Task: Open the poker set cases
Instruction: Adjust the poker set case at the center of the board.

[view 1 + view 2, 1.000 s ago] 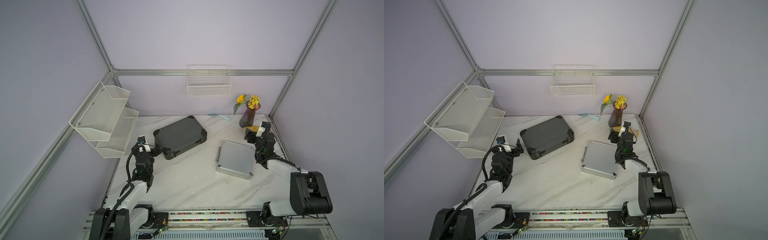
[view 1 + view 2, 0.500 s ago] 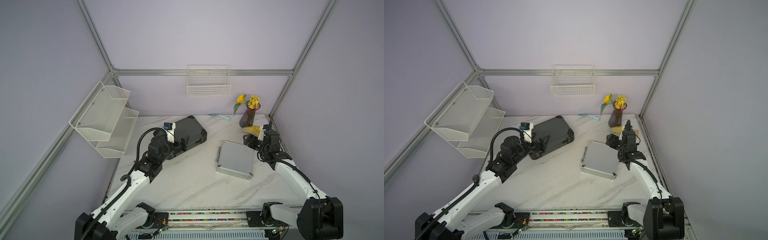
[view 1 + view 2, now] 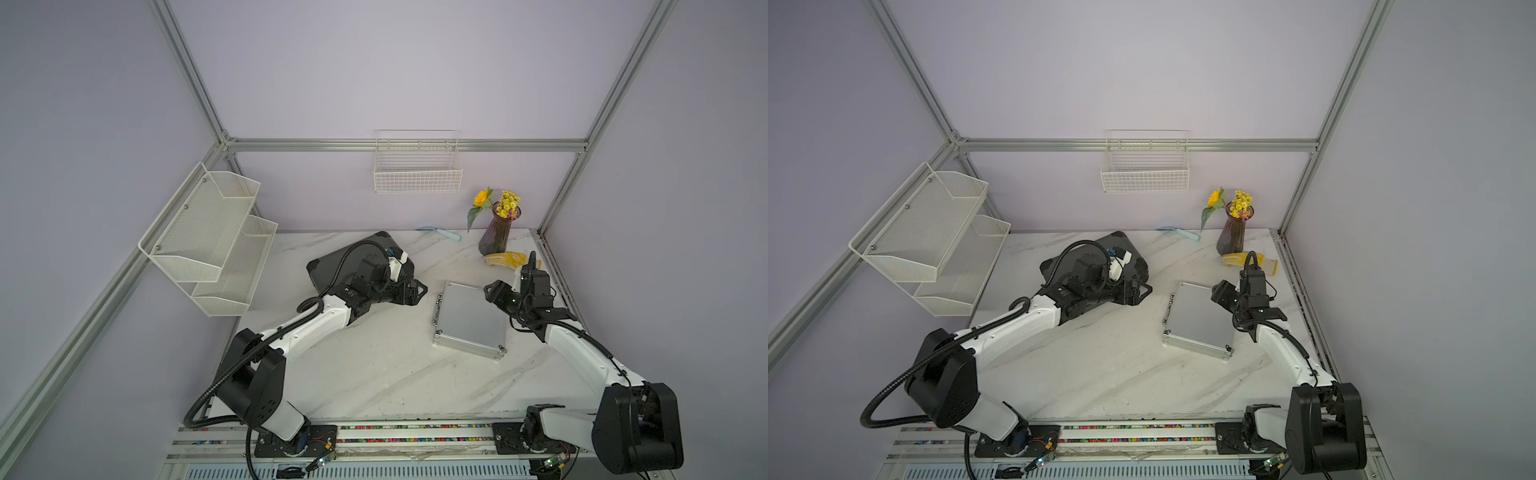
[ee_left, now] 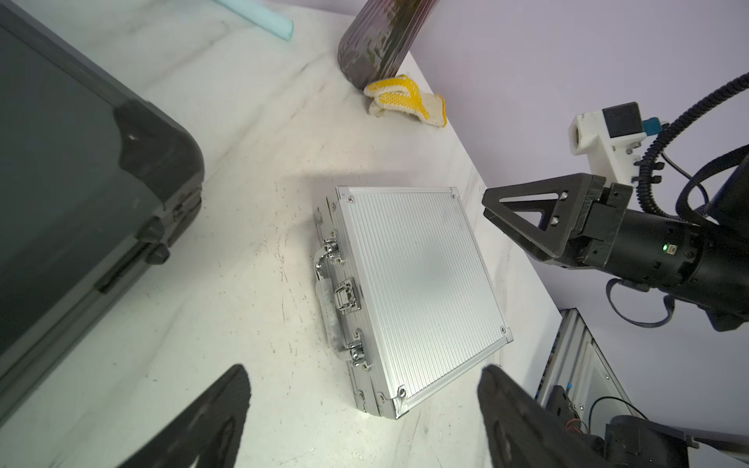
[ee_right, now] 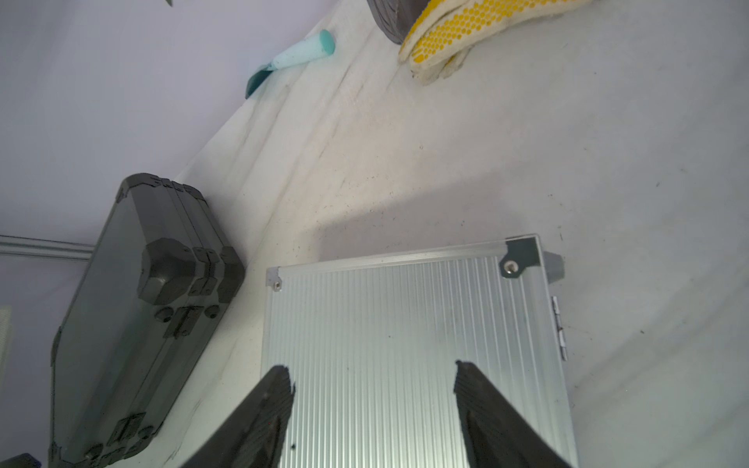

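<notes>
Both poker set cases lie closed on the marble table. The larger dark grey case (image 3: 326, 271) (image 3: 1050, 270) (image 4: 60, 162) (image 5: 121, 304) sits at the back left, partly hidden under my left arm. The ribbed silver case (image 3: 469, 320) (image 3: 1200, 320) (image 4: 421, 283) (image 5: 385, 344) lies right of centre, with its handle and latch (image 4: 344, 295) on the side facing the dark case. My left gripper (image 3: 417, 291) (image 3: 1142, 291) (image 4: 362, 372) hangs open and empty between the two cases. Above the silver lid's far right part, my right gripper (image 3: 492, 291) (image 3: 1219, 291) (image 5: 371, 366) is open and holds nothing.
A purple vase with flowers (image 3: 496, 232), a yellow glove (image 3: 507, 259) and a teal scoop (image 3: 440, 232) sit along the back right. A wire basket (image 3: 417, 170) hangs on the back wall. A two-tier mesh shelf (image 3: 212, 237) juts from the left wall.
My left arm has swung from the table's left edge over the dark case toward the middle. The right arm came from the back right corner over the silver case, its jaws slightly narrower.
</notes>
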`<move>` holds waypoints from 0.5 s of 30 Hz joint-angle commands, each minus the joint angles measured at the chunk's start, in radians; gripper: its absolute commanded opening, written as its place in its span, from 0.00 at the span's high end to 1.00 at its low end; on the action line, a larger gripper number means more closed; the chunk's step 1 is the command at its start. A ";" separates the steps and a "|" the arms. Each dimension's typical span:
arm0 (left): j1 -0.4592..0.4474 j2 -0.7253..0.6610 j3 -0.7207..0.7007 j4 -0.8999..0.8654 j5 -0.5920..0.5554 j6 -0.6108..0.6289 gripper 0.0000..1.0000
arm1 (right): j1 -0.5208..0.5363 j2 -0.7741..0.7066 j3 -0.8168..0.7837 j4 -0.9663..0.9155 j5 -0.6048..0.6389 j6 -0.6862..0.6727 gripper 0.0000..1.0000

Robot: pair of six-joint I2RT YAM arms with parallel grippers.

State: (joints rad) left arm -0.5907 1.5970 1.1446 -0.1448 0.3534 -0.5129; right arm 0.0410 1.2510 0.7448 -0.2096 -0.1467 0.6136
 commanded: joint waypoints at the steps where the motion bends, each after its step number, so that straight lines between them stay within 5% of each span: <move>1: -0.010 0.076 0.087 0.005 0.089 -0.074 0.14 | -0.001 0.021 -0.017 0.057 0.018 0.028 0.35; 15: -0.077 0.306 0.200 0.010 0.148 -0.123 0.18 | -0.013 0.005 -0.069 0.078 0.075 0.042 0.47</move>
State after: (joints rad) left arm -0.6685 1.8668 1.2877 -0.1513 0.4644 -0.6106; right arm 0.0353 1.2743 0.6895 -0.1562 -0.0944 0.6437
